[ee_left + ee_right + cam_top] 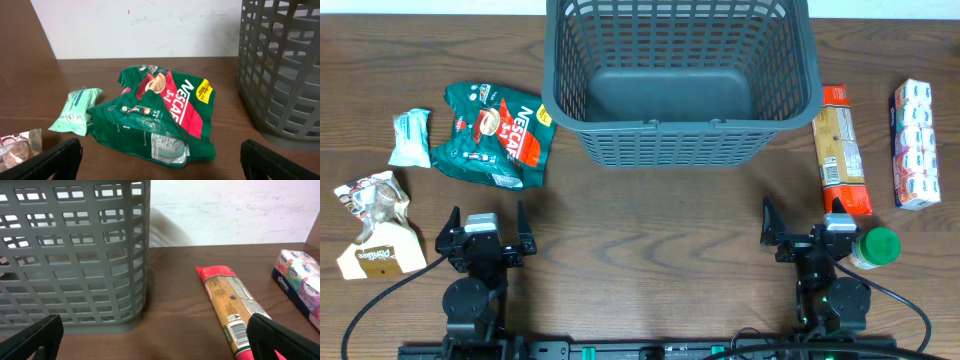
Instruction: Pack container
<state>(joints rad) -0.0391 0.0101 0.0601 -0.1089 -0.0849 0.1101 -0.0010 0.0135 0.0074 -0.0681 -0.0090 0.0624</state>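
The large dark grey slotted basket [680,75] stands at the back middle of the table with nothing in it; it also shows in the left wrist view [282,70] and the right wrist view [70,255]. A green Nescafe packet [492,135] [157,115] lies to its left. A long red-and-tan packet [841,150] [227,305] lies to its right. My left gripper [485,235] [160,170] is open and empty near the front edge, short of the green packet. My right gripper [810,238] [160,345] is open and empty, its right finger beside the long packet's near end.
A mint-green small packet [412,137] [76,110] and a brown-and-white snack bag [378,225] lie at the far left. A pack of tissues [915,145] [300,277] lies at the far right. A green-capped jar [876,247] stands just right of my right gripper.
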